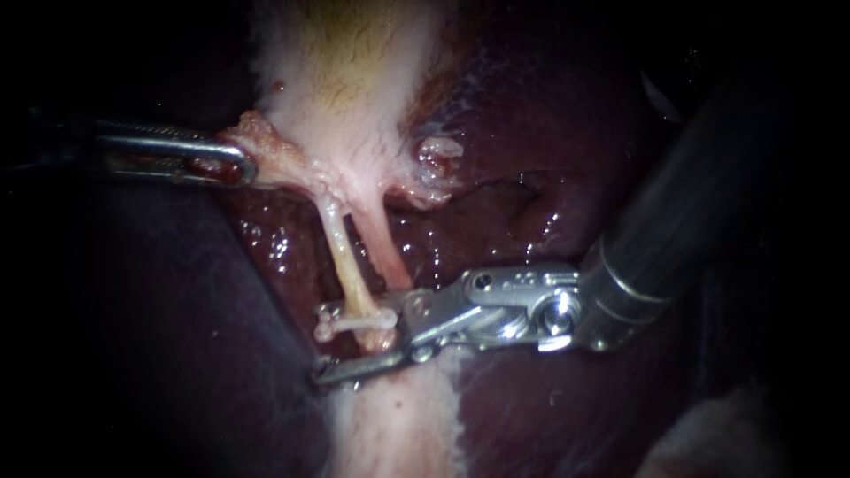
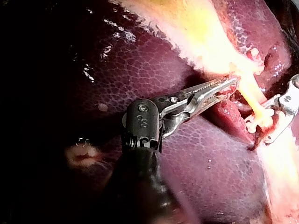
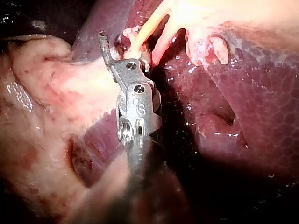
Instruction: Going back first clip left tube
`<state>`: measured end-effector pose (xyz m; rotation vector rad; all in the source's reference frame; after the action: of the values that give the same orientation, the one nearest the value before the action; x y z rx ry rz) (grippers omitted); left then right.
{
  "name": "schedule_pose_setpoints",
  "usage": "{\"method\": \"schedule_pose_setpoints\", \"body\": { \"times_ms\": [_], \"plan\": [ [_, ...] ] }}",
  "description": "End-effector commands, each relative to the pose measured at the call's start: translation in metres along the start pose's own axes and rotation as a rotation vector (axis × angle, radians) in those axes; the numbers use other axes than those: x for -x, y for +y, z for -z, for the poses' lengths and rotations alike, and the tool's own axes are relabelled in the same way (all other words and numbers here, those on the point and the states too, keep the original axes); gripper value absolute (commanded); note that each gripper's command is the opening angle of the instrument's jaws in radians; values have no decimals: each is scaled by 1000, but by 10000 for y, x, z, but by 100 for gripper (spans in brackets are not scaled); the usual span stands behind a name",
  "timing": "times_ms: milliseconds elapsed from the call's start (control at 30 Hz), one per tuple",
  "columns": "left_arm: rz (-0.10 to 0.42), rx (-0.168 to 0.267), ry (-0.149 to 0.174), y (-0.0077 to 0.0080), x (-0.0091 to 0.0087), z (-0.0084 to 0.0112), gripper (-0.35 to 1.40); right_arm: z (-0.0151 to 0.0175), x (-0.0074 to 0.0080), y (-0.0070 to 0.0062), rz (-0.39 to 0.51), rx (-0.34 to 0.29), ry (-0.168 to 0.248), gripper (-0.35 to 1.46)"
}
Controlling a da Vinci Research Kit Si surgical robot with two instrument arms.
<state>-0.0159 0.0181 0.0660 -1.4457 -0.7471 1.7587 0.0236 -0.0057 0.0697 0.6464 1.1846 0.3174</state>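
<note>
White clip (image 1: 354,321) sits across the left tube (image 1: 341,257), low down. The right instrument (image 1: 367,343) stands at it with jaws parted, gripping nothing, apparently free to withdraw. The left instrument (image 1: 237,165) clamps gallbladder tissue (image 1: 266,142), likely to tension the tubes.

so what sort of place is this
Probably a surgical setup seen close up; the room itself is out of view. Showing it: wet dark liver, the left tube carrying a clip, and two slender metal tools, the left tool gripping pale tissue, the right tool open.
</note>
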Motion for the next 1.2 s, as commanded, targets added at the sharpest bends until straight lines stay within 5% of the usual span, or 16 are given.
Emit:
{"method": "schedule_pose_setpoints", "body": {
  "times_ms": [33,500,867,1200],
  "plan": [
    [0,0,0,0,0,0,-35,3,-2,2,7,9,2,50],
    [0,0,0,0,0,1,-35,33,-2,2,129,82,13,50],
    [0,-2,0,0,1,2,-35,132,-15,-5,239,124,16,50],
    [0,-2,0,0,0,2,-35,199,-6,-15,259,101,17,50]
  ]
}}
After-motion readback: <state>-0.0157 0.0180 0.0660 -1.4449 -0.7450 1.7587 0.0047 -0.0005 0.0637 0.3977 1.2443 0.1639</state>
